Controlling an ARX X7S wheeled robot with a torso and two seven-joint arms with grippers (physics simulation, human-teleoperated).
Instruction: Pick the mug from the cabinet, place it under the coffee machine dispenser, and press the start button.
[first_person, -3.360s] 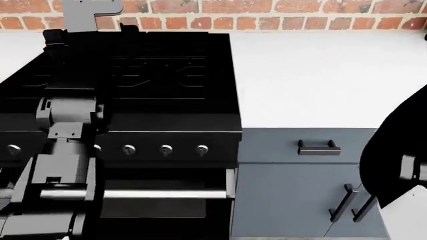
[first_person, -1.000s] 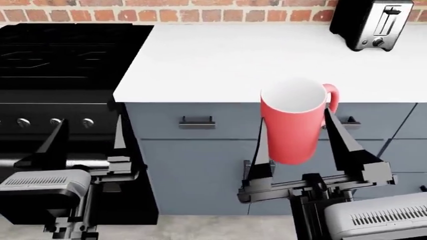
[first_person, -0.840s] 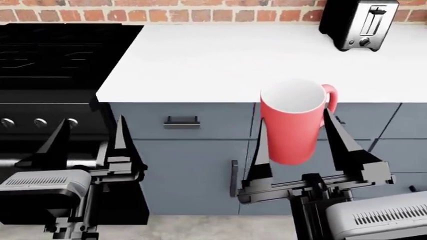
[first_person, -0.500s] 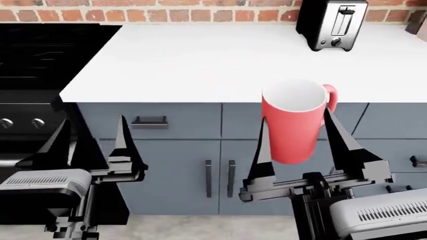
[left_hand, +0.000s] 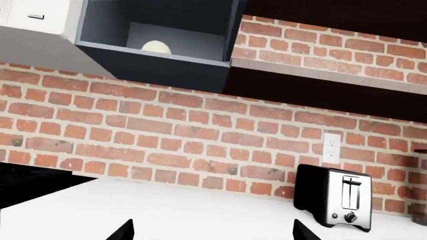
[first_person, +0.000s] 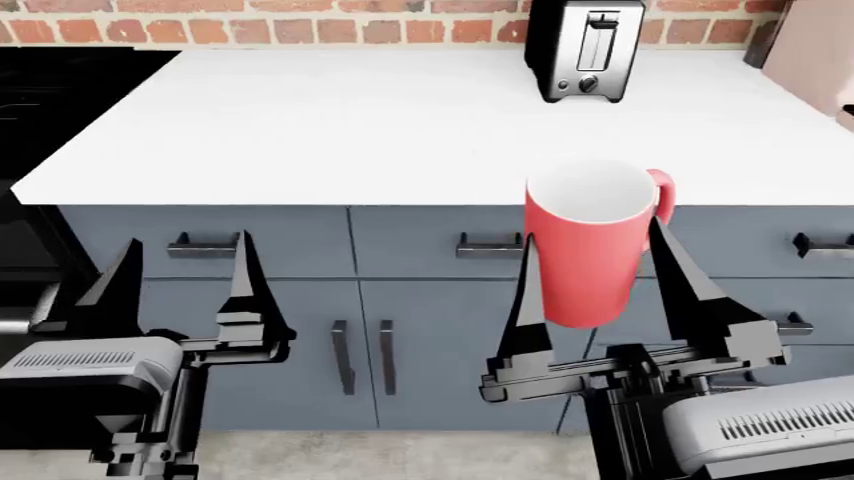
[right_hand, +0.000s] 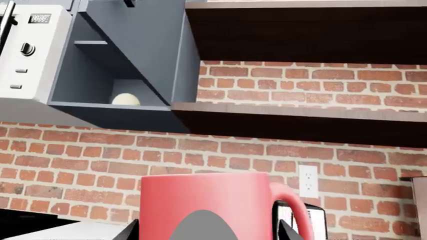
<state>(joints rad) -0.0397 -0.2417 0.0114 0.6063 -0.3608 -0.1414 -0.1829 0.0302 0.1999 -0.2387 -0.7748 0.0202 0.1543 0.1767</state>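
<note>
The right hand (first_person: 594, 290) is clamped on the mug (first_person: 591, 240), one dark finger (first_person: 525, 300) pressed to each side of its lower body, holding it upright in the air in front of the bench (first_person: 334, 130), its rim about level with the bench's front edge. The mug is tall and coral-red, with a smooth matte wall, a white inside and a single loop handle (first_person: 662, 195) that points away from the left hand. In the right wrist view the mug (right_hand: 207, 205) fills the lower part of the picture, its handle (right_hand: 293, 212) curving off one side.

The left hand (first_person: 180, 290) is beside the mug, well apart from it, its two fingers spread with nothing between them.

Behind the mug come the grey drawer fronts and doors (first_person: 360, 330) under the bench, then the white bench top. At the back of the bench, beyond the mug, stands a black-and-chrome toaster (first_person: 585, 50) against the red brick wall (first_person: 267, 25). A pale pinkish-beige corner of the coffee machine (first_person: 814, 50) shows on the bench farther from the left hand than the toaster.

Higher up and to the left of the toaster, an open grey wall cabinet (left_hand: 157, 42) holds one pale rounded object (left_hand: 156, 47), too small to identify. A white microwave (right_hand: 30, 50) adjoins that cabinet.
</note>
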